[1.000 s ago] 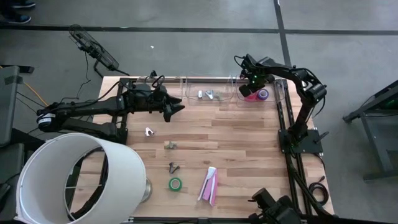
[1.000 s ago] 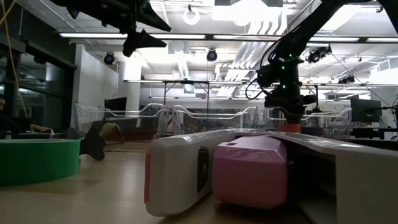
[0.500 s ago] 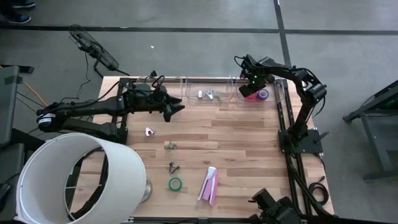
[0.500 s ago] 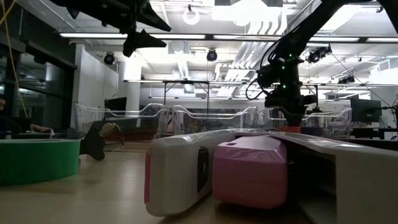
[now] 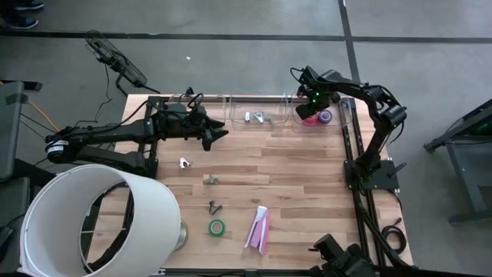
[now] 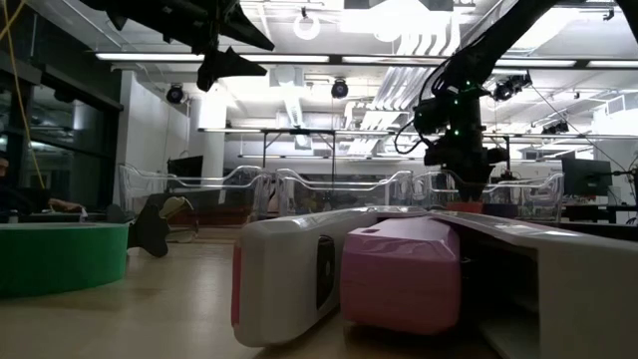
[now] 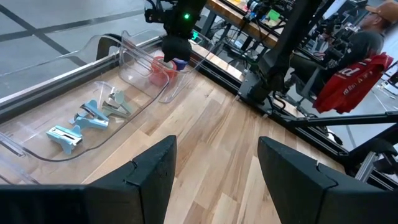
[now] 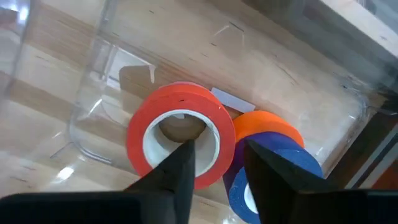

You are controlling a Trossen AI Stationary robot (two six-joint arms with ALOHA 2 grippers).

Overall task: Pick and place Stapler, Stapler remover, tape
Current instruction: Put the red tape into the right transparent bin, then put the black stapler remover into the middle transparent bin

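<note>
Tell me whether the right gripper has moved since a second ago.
No clear move: the right gripper stays over the clear bin holding the tape rolls, in the high view.

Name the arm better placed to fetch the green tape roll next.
Left, probably. The left gripper hangs open and empty on the green tape roll's side, while the right gripper is down in the far bin over the red roll.

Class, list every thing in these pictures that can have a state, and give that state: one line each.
Right hand: open, over the right tray, one finger inside the red-orange tape.
Left hand: open, empty, above the table.
Red-orange tape: in the right tray, beside the purple tape.
Green tape: flat on the table.
Pink and white staplers: lying on the table.
Middle tray: holds staple removers.
</note>
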